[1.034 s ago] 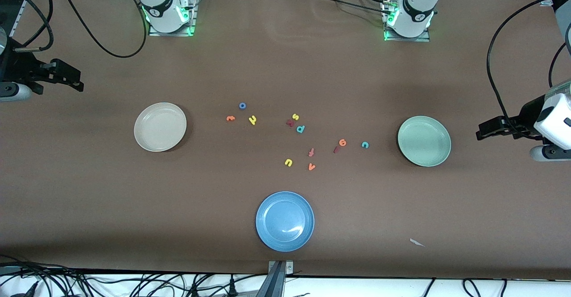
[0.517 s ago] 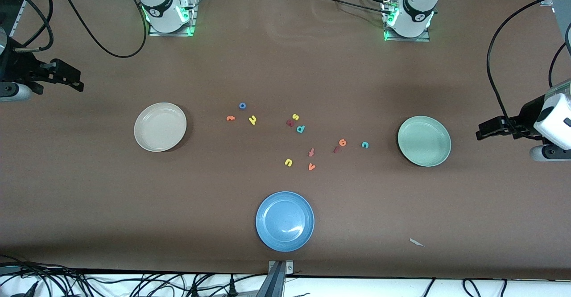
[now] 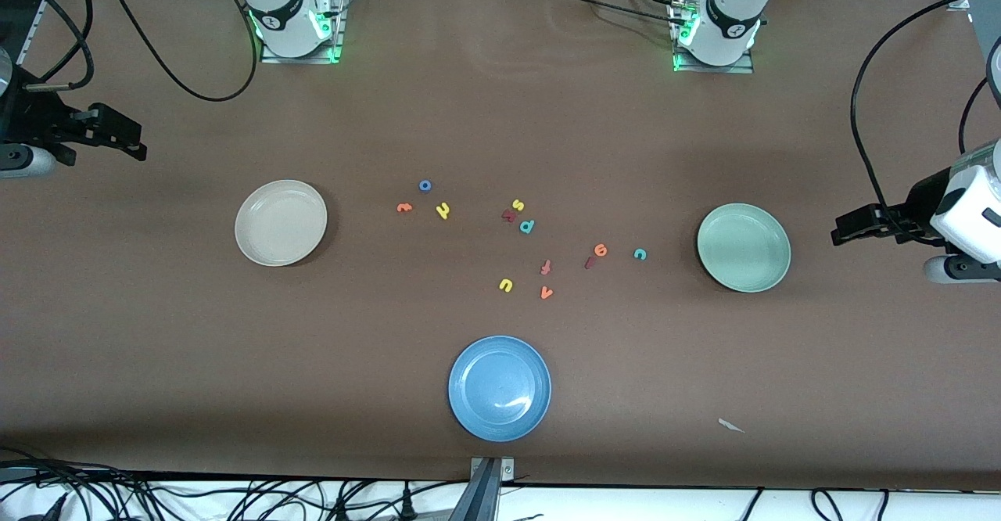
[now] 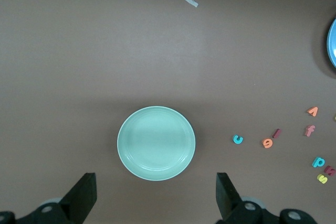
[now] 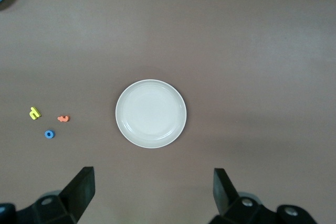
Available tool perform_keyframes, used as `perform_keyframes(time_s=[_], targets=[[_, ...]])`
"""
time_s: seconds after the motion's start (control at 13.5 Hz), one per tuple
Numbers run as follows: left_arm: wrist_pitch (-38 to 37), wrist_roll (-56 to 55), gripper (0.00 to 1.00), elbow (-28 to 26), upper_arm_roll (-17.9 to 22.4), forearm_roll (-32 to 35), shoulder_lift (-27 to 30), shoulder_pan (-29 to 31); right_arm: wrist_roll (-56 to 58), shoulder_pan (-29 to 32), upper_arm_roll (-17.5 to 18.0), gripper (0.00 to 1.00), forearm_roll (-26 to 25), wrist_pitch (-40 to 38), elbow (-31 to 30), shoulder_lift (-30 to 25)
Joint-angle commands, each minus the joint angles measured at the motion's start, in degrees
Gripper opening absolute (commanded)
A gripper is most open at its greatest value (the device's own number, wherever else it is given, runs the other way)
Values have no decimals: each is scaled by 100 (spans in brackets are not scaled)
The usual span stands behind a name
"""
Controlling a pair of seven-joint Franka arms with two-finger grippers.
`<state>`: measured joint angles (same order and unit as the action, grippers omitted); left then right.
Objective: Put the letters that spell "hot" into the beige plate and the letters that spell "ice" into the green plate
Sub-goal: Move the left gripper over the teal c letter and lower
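Nearest the front camera on the brown counter (image 3: 156, 333) sits the blue plate (image 3: 500, 388), which has no part in the spelling and looks like a distractor, with a small white scrap (image 3: 730, 425) lying off toward the left arm's end. Farther up lies the scatter of foam letters, and their grouping seems deliberate: the "ice" set sits toward the green plate (image 3: 744, 247), with the teal "c" (image 3: 640, 254) closest to it, then the orange "e" (image 3: 600, 250) touching or just beside the dark red "i" (image 3: 590, 263); the "hot" set sits toward the beige plate (image 3: 281, 222), the orange "t" (image 3: 403, 207) and yellow "h" (image 3: 443, 210) side by side and the blue "o" (image 3: 425, 185) a little farther from the camera. Between the two sets are the decoys: the yellow "u" (image 3: 505, 285), orange "v" (image 3: 546, 292), a reddish "f" (image 3: 546, 267), the teal "p" (image 3: 526, 226) and the yellow "s" (image 3: 517, 205) with a dark red letter just beside it. Both target plates are empty, so no sorting is done yet, and each arm probably serves the plate at its own end. The left claw (image 4: 157, 195) hangs high over the counter's edge near the green plate, its fingers spread as wide as they go and holding nothing. The right claw (image 5: 152, 192) hangs likewise near the beige plate, fully spread and empty, touching nothing. Both arms seem to be waiting in a start pose.
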<state>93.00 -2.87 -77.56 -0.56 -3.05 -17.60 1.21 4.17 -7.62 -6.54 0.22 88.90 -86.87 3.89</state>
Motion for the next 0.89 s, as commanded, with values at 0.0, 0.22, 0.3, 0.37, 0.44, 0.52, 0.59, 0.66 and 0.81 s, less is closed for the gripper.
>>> perform_keyframes(time_s=[0.0, 0.22, 0.3, 0.37, 0.44, 0.52, 0.59, 0.66, 0.81], targets=[[25, 120, 100, -162, 12, 24, 117, -25, -22, 41, 12, 100, 22, -30, 127, 50], [-71, 103, 100, -163, -84, 24, 108, -42, -22, 41, 12, 100, 22, -30, 127, 50], [-133, 138, 100, -163, -128, 24, 108, -34, -22, 41, 12, 100, 22, -30, 127, 50], [-142, 147, 100, -163, -138, 15, 108, -42, -22, 41, 12, 100, 22, -30, 127, 50], [-142, 138, 100, -163, -155, -11, 82, -42, -22, 41, 12, 100, 22, -30, 127, 50], [-142, 138, 100, -171, -164, -12, 55, -51, -22, 41, 12, 100, 22, -30, 127, 50], [-133, 147, 100, -145, -164, -38, 12, -51, -22, 41, 12, 100, 22, -30, 127, 50], [-133, 147, 100, -119, -173, -55, 11, -51, -22, 41, 12, 100, 22, -30, 127, 50], [-107, 138, 100, -58, -164, -64, -6, -60, -22, 41, 12, 100, 22, -30, 127, 50]])
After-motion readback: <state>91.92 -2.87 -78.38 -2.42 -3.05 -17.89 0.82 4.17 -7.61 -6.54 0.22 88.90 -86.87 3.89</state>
